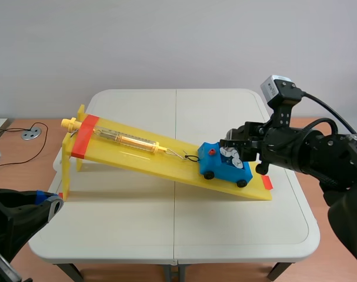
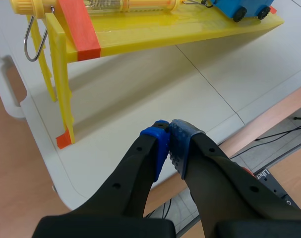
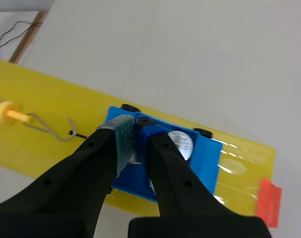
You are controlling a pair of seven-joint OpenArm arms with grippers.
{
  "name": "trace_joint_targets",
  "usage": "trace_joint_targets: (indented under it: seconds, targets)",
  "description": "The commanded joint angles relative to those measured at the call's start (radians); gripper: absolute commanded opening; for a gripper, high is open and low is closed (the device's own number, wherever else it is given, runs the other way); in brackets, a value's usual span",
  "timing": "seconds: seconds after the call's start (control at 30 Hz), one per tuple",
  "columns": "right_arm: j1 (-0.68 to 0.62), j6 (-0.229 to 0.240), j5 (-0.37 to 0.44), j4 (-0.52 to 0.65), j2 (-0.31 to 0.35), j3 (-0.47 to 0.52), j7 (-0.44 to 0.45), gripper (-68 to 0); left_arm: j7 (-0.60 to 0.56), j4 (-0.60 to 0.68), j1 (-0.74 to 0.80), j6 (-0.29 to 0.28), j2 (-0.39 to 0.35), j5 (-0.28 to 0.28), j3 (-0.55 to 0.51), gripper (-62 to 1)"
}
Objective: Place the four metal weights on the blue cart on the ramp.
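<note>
The blue cart stands low on the yellow ramp, hooked to a yellow spring scale. Silver metal weights lie on its deck. My right gripper hangs right over the cart. In the right wrist view its fingers are shut over the cart, with silver metal weights flat beside them. My left gripper is shut on nothing, low at the table's near left edge.
The ramp's raised end rests on yellow legs at the table's left. Orange-red tape marks the ramp and its low end. A cable and a round metal disc lie on the side surface at far left.
</note>
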Motion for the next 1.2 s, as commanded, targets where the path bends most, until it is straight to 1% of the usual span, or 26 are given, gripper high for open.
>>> trace_joint_targets:
  seconds: [0.0,0.2,0.3,0.43,0.53,0.67,0.77,0.9,1.17]
  targets:
    - [0.087,0.09,0.102,0.074,0.0,-0.009,0.141,-66.8,-0.097,0.072,-0.022,-0.025,0.008,-0.074,-0.016,-58.2]
    - [-0.001,0.09,0.131,0.15,0.005,0.031,0.14,-66.8,-0.097,0.072,-0.022,-0.025,0.008,-0.074,-0.016,-58.2]
    - [-0.027,0.085,0.132,0.158,0.008,0.041,0.136,-66.8,-0.097,0.072,-0.022,-0.026,0.01,-0.074,-0.016,-58.2]
    - [-0.026,0.069,0.126,0.157,0.008,0.042,0.139,-66.8,-0.097,0.072,-0.022,-0.026,0.027,-0.074,-0.016,-58.2]
    - [-0.016,0.047,0.101,0.156,0.008,0.04,0.152,-66.8,-0.097,0.072,-0.022,-0.032,0.036,-0.074,-0.016,-58.2]
    - [0.001,0.047,0.087,0.154,0.006,0.04,0.159,-66.8,-0.097,0.072,-0.022,-0.038,0.036,-0.074,-0.016,-58.2]
    - [0.02,0.044,0.083,0.138,0.005,0.038,0.159,-66.8,-0.097,0.072,-0.022,-0.041,0.036,-0.074,-0.016,-58.2]
    - [0.05,0.028,0.079,0.085,0.005,0.018,0.162,-66.9,-0.096,0.072,-0.022,-0.041,0.036,-0.074,-0.016,-58.2]
    - [0.092,0.024,0.064,0.025,-0.006,0.005,0.169,-66.9,-0.096,0.072,-0.022,-0.043,0.035,-0.074,-0.016,-58.2]
